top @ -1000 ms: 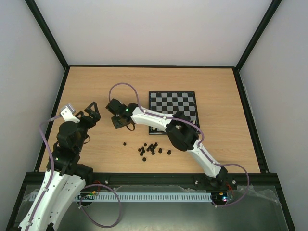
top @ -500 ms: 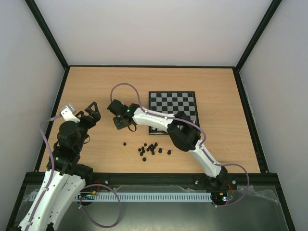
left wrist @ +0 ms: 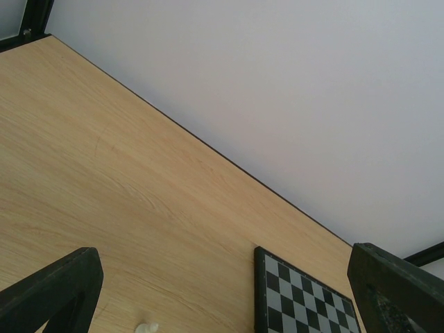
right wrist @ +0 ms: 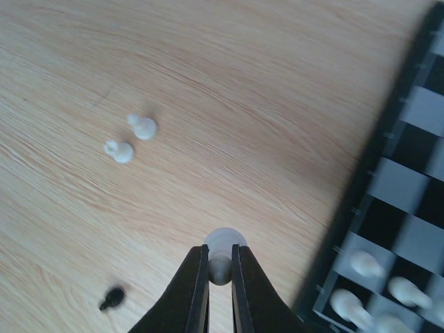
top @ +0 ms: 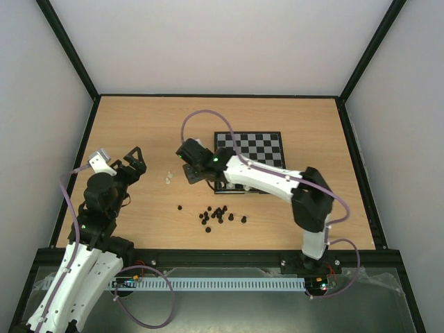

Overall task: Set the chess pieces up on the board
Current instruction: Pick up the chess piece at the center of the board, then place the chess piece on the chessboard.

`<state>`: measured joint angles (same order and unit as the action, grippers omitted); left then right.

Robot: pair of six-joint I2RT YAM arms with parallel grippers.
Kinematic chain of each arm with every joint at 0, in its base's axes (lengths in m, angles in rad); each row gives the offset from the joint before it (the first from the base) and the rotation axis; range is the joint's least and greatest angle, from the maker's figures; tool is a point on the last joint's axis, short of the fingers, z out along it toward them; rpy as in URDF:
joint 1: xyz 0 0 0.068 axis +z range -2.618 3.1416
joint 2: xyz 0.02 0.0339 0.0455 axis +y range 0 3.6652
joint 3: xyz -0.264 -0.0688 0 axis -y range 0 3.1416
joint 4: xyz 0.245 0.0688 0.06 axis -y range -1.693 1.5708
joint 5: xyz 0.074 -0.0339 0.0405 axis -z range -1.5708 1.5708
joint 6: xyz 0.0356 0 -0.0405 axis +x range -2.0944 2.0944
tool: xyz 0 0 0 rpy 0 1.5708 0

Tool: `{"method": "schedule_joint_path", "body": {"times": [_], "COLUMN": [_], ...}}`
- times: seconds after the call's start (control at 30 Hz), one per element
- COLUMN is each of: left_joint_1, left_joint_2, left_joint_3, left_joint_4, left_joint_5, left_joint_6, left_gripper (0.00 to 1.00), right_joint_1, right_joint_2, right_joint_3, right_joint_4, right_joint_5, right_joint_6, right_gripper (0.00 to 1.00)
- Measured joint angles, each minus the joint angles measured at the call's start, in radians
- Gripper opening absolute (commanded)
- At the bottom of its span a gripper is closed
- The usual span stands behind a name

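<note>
The board [top: 258, 148] lies at the middle right of the table, with several white pieces [right wrist: 363, 263] on its near-left squares. My right gripper [top: 190, 172] hangs just left of the board and is shut on a white chess piece [right wrist: 223, 242], held above the wood. Two more white pieces [top: 168, 177] lie on the table to its left and also show in the right wrist view [right wrist: 131, 139]. My left gripper [top: 132, 161] is open and empty at the far left. In its wrist view I see the board's corner [left wrist: 305, 300] and one white piece [left wrist: 146, 327].
A cluster of small black pieces [top: 218, 215] lies on the table in front of the board, with one stray black piece [top: 179, 207] further left, also seen in the right wrist view [right wrist: 111, 298]. A black frame edges the table.
My right gripper has moved right, towards the board, with a white piece in it, uncovering two white pieces on the table. The left arm has barely moved.
</note>
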<state>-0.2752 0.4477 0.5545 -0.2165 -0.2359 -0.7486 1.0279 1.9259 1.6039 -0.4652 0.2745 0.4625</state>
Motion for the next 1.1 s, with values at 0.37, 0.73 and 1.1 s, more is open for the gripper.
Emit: {"method": "schedule_joint_path", "body": {"times": [0.37, 0.73, 1.1], "left_joint_1": [0.0, 0.001, 0.001], "left_joint_2": [0.019, 0.037, 0.039], "left_joint_3": [0.0, 0.0, 0.0], "left_joint_4": [0.001, 0.006, 0.009], "left_joint_5": [0.005, 0.019, 0.019], "left_joint_6": [0.0, 0.0, 0.0], "left_gripper": [0.99, 0.99, 1.0], "right_joint_1": [-0.181, -0.345, -0.36], "right_joint_2": [-0.509, -0.679, -0.679], "right_joint_3": [-0.446, -0.615, -0.618], "right_joint_4": [-0.014, -0.036, -0.035], "right_joint_5": [0.115, 0.116, 0.116], "right_joint_6": [0.042, 0.047, 0.046], "right_gripper": [0.06, 0.06, 0.06]}}
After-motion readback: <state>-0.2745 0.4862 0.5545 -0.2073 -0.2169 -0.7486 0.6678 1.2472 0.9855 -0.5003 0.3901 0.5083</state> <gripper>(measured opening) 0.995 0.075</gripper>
